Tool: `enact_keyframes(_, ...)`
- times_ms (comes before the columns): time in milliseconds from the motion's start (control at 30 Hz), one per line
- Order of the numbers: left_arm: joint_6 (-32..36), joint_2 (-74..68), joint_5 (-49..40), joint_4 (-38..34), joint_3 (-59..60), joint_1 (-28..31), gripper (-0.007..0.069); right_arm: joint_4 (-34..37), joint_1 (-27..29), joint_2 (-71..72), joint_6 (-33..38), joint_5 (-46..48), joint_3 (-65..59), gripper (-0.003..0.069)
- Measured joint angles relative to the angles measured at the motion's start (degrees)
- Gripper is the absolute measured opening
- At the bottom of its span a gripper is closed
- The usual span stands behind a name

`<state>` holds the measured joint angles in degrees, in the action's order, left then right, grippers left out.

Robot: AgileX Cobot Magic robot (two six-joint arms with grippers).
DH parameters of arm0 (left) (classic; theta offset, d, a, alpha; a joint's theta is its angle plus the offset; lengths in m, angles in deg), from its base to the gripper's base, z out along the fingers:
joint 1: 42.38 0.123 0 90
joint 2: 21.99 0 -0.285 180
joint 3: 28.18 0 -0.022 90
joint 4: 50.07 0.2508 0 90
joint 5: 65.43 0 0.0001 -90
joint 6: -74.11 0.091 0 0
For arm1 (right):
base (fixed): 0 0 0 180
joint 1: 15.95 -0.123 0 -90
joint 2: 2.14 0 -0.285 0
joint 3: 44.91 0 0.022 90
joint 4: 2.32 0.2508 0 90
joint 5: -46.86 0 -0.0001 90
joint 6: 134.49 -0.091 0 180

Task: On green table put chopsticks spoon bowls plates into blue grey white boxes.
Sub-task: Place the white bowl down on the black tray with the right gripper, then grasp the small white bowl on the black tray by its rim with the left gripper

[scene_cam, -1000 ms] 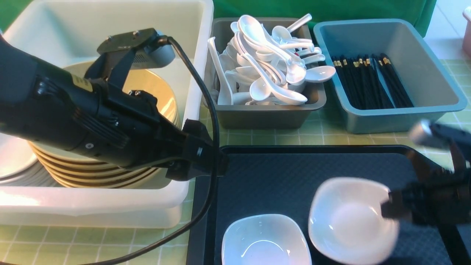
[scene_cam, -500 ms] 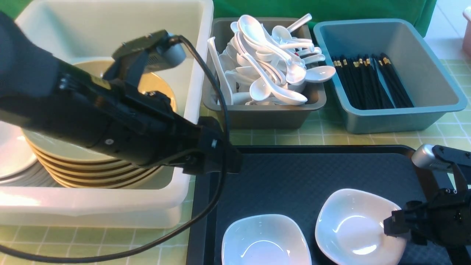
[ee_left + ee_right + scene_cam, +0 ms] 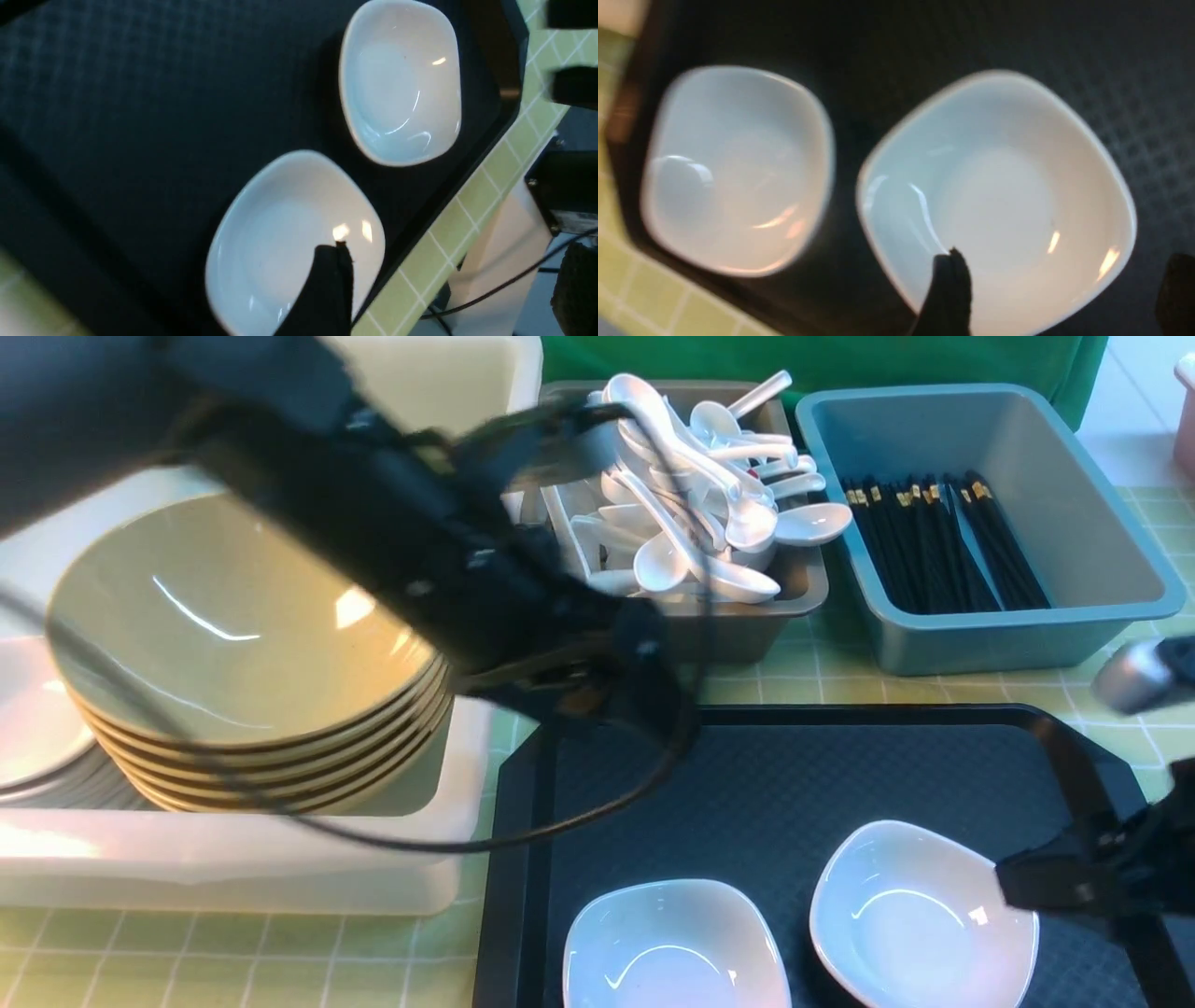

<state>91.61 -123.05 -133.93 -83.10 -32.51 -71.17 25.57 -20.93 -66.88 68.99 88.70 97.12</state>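
Two plates [image 3: 924, 919] lie side by side on the black tray [image 3: 747, 784]. The right gripper [image 3: 1064, 255] is spread above the right one. The left gripper [image 3: 644, 709], spread and empty, hangs over the tray's far corner. Behind stand the white box [image 3: 233, 887] with about six stacked bowls [image 3: 215, 616], the grey box [image 3: 747, 635] heaped with spoons [image 3: 691, 513], and the blue box [image 3: 1008, 635] with chopsticks [image 3: 943, 541]. The left arm [image 3: 373, 513] covers part of the white and grey boxes.

black tray [image 3: 794, 775]: flat, rectangular, dark, with a fine woven texture, a raised rim and rounded corners; the front view's lower edge cuts off its near side. green cloth [image 3: 822, 357]: backdrop hanging along the far side. pink object [image 3: 1187, 415]: only an edge shows, far right; kind unclear.
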Motion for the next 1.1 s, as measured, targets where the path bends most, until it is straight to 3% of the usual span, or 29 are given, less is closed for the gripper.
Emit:
enact_keyframes(267, -3.4, -18.3, -0.6, 4.2, -16.8, -9.8, 0.0561, -3.8, 0.0, 15.0, -1.1, 7.6, 3.1, 0.0555)
enact_keyframes(433, -3.4, -29.0, -1.2, 4.4, -26.1, -12.6, 0.0561, -7.5, 0.0, 21.5, -1.1, 10.7, 3.1, 0.0555)
enact_keyframes(700, -2.3, -41.3, -1.2, 2.7, -33.3, -12.9, 0.0548, -7.9, 0.0, 22.5, -1.1, 12.3, 3.0, 0.0555)
enact_keyframes(800, -0.8, -43.3, -1.2, -1.0, -33.9, -12.8, 0.0467, -8.2, -0.2, 22.5, -1.1, 12.3, 3.0, 0.0555)
enact_keyframes(867, -0.2, -44.1, -1.1, -3.6, -34.1, -12.7, 0.0347, -8.7, -1.1, 22.5, -1.1, 12.3, 3.0, 0.0555)
enact_keyframes(933, 0.1, -44.8, -1.1, -5.2, -34.1, -12.5, 0.0127, -9.3, -2.3, 22.5, -1.1, 12.3, 3.0, 0.0555)
enact_keyframes(967, 0.3, -44.8, -1.2, -5.4, -34.1, -12.3, 0.0082, -9.6, -2.6, 22.5, -1.1, 12.3, 3.0, 0.0555)
enact_keyframes(1033, 0.0, -44.3, -1.3, -5.9, -34.1, -11.6, 0.0022, -9.8, -3.0, 22.5, -1.1, 12.1, 3.0, 0.0555)
enact_keyframes(1100, -0.6, -42.6, -1.1, -5.5, -34.1, -10.8, 0.0013, -10.0, -3.3, 22.5, -1.1, 11.5, 3.0, 0.0555)
